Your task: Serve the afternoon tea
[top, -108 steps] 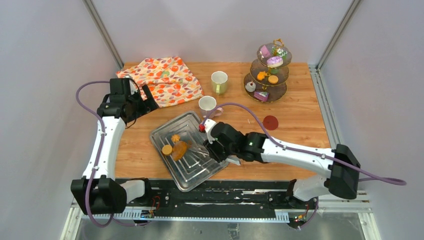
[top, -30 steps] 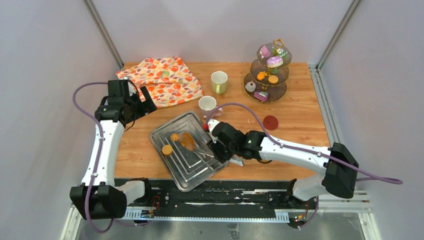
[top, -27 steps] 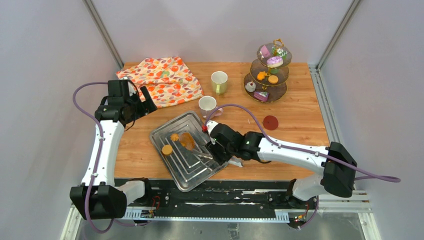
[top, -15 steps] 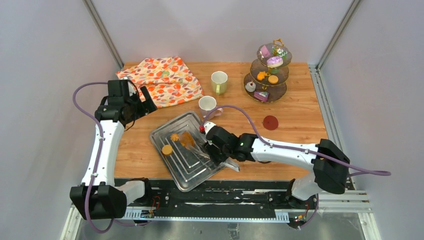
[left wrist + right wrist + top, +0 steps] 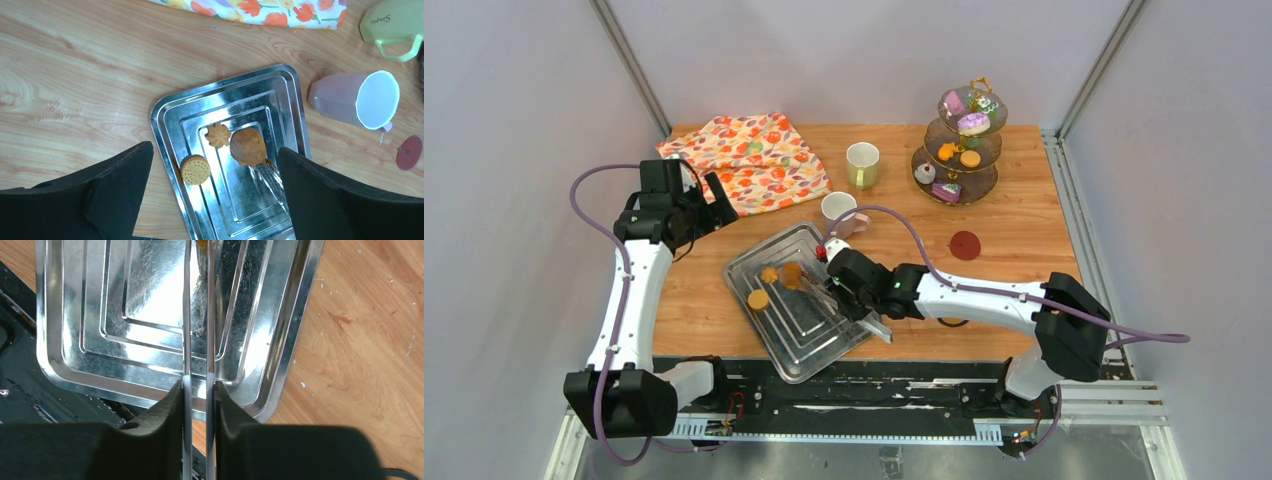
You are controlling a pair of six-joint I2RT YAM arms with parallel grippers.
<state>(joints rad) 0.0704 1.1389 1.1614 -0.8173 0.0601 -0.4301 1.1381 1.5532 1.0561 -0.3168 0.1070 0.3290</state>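
A metal tray [image 5: 809, 335] lies at the near centre and also shows in the left wrist view [image 5: 235, 210]. On it lie a round dotted cookie [image 5: 195, 169], a flower cookie [image 5: 218, 135] and a brown round pastry [image 5: 247, 146]. My right gripper [image 5: 198, 385] is shut on long metal tongs [image 5: 197, 315]. Their tips meet the pastry's near edge. My left gripper [image 5: 214, 152] is open and empty, high above the tray. A pink mug [image 5: 838, 210] and a pale-green mug [image 5: 862, 163] stand behind the tray.
A three-tier stand [image 5: 991, 183] at the back right holds a pink-iced donut [image 5: 973, 123], an orange cookie [image 5: 970, 158] and purple cakes. An orange floral cloth [image 5: 749, 160] lies at the back left. A red disc [image 5: 965, 245] lies right of the pink mug.
My right arm has come down with the tongs. The brown pastry has shifted up the tray, next to the flower cookie. The left arm has barely moved.
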